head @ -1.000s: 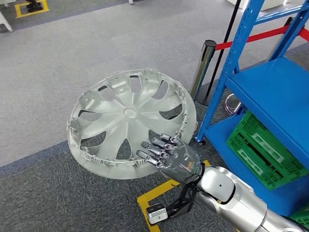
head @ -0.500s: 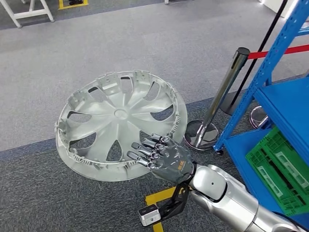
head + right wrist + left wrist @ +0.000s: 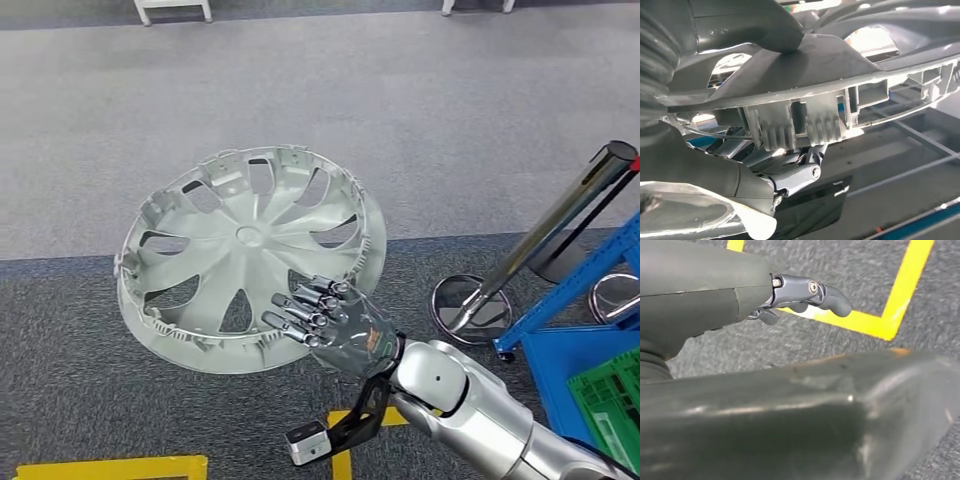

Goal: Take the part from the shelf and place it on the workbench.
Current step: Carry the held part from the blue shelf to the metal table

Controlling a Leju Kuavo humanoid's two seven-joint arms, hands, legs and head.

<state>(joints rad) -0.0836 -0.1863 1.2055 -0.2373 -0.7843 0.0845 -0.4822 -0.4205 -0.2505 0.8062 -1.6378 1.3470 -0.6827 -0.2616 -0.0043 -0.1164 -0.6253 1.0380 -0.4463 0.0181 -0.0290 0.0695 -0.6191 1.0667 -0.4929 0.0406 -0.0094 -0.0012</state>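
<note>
**Ana:** The background in the head view has slid rightward since a second ago, so the camera turned; the things themselves did not move. What was a full blue shelf [image 3: 577, 290] is now a corner at the right edge, with the green crate [image 3: 613, 398] cut off beside it. More grey carpet [image 3: 317, 90] lies ahead, and white legs of some furniture [image 3: 172, 10] show at the far top.

**Ben:** And the part?

**Ana:** The wheel cover [image 3: 249, 255] sits in the same place relative to the arm as before, off the shelf, carried in the air over the carpet, tilted a little, hollow side up. The right hand [image 3: 336, 322] grips its near rim, fingers laid over the top edge. I judge the robot is turning away from the shelf toward the workbench, which I cannot yet pick out for certain.

**Ben:** Anything the wrist views add?

**Ana:** The right wrist view looks at the cover [image 3: 821, 85] from beneath: ribbed clips along the rim, and a finger [image 3: 798, 177] passing under them, so the rim is pinched from both faces. The head view hides that underside.

**Ben:** The other hand?

**Ana:** The left hand [image 3: 806, 292] hangs over carpet and a yellow floor line [image 3: 881, 320], holding nothing; whether its fingers are spread or curled I cannot tell.
</note>
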